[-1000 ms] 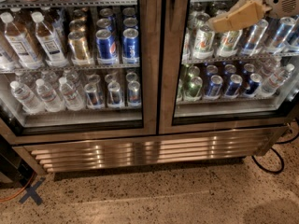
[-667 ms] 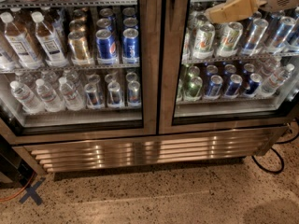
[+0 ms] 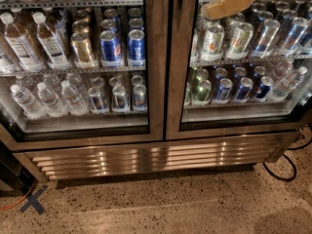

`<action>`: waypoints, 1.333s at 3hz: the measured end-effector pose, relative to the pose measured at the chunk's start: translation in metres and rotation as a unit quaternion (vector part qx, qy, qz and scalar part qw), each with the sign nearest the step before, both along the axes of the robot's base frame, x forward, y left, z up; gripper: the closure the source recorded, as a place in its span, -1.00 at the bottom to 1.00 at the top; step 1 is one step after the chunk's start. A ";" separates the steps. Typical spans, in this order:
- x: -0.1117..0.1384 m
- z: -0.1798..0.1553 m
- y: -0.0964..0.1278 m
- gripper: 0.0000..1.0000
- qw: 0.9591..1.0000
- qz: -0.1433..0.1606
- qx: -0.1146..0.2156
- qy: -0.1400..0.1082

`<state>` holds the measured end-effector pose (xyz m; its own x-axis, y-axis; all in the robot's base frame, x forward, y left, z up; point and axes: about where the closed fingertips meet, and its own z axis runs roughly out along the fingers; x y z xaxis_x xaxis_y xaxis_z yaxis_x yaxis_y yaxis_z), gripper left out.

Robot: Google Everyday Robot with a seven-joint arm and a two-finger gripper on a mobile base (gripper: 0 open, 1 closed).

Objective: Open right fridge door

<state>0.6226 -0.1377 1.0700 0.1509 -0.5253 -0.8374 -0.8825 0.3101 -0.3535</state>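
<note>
The right fridge door point(image 3: 179, 82) stands shut, its brushed-steel frame flush against the twin left door point(image 3: 155, 57) along the middle seam of the fridge, just as it stood a second ago. Behind its glass, green-and-silver cans point(image 3: 212, 41) line the upper visible shelf and blue cans point(image 3: 243, 88) the lower one, with a clear bottle point(image 3: 287, 82) lying tilted at the right edge of that shelf.

The gripper point(image 3: 235, 0) hangs in front of the glass at the picture's top edge, a tan wedge pointing left toward the inner frame. It has moved up and to the left since the earlier frames, closer to the steel upright. Whether it is apart or together I cannot tell, and whether it touches the glass I cannot tell.

Behind the left door are water bottles point(image 3: 48, 99), a gold can point(image 3: 81, 48) and blue cans point(image 3: 111, 45). Below both doors runs a steel grille point(image 3: 146, 159). On the speckled floor point(image 3: 170, 204), a blue cross of tape point(image 3: 32, 200) marks the lower left corner and a black cable point(image 3: 288, 165) loops at the right
</note>
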 end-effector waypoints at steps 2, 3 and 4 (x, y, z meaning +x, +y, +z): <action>0.011 0.002 0.038 -0.26 0.999 0.049 -0.008 0.003; 0.014 0.000 0.054 -0.24 0.997 0.071 -0.012 0.009; 0.015 -0.004 0.070 -0.26 0.996 0.091 -0.014 0.016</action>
